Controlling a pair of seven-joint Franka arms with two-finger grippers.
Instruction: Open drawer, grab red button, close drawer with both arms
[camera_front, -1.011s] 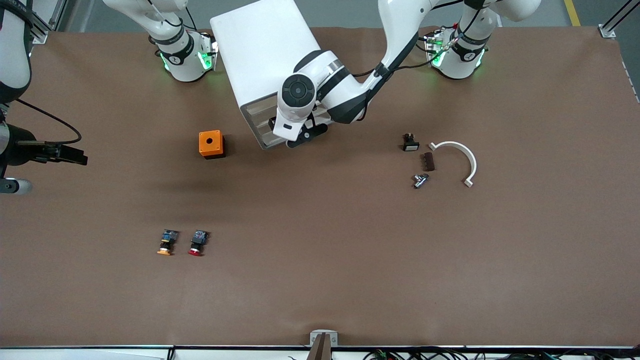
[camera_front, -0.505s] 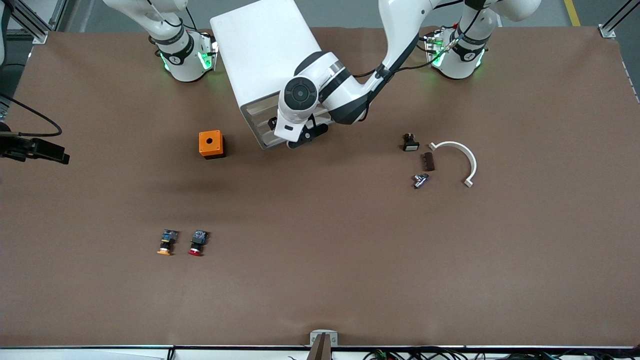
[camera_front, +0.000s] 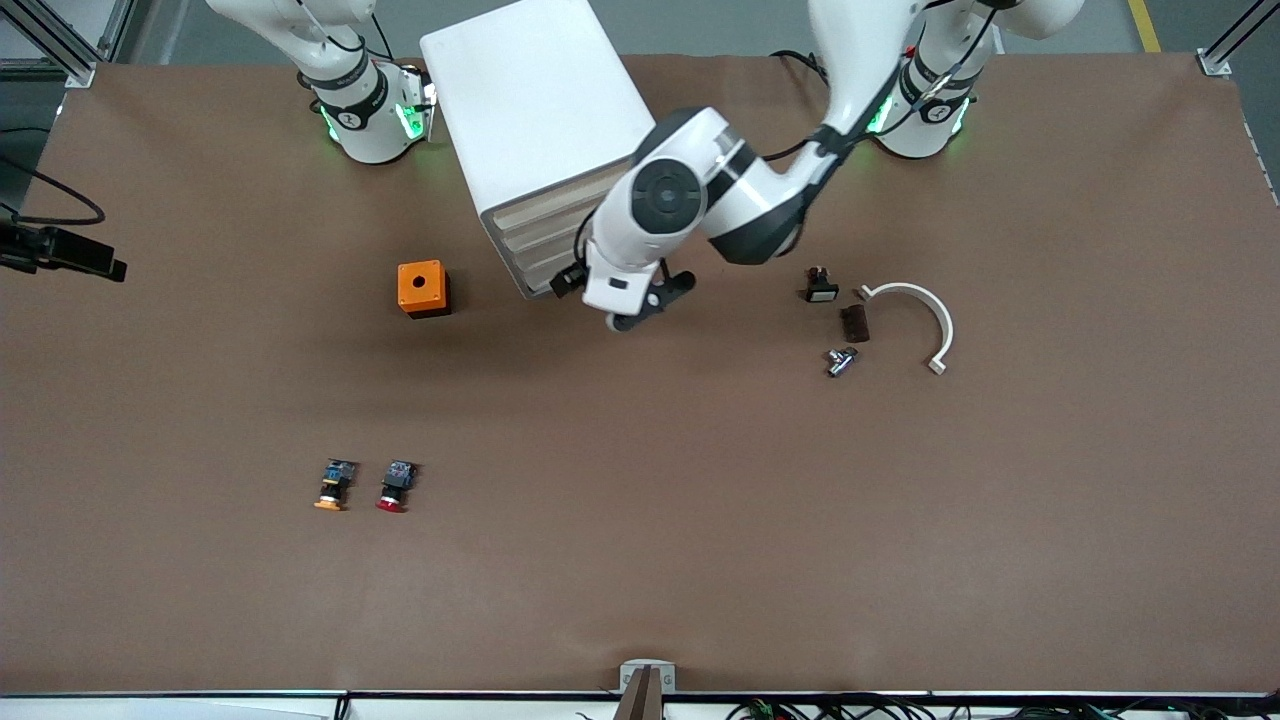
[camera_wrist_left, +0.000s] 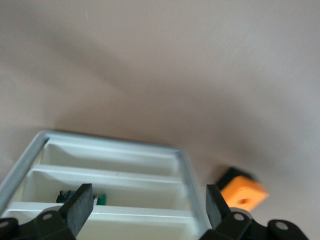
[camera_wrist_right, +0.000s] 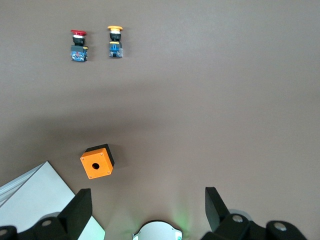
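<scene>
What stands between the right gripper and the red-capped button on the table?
Nothing visible. The right gripper hangs open above bare table; the red-capped button lies in the open, the orange-capped button beside it, apart.

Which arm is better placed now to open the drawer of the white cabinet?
Probably the left: the left gripper hangs open right in front of the white cabinet, facing its drawers. The right gripper is open high above the table.

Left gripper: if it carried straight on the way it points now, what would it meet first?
Probably the white drawer cabinet: the open left gripper points at its drawer fronts, though depth is unclear.
</scene>
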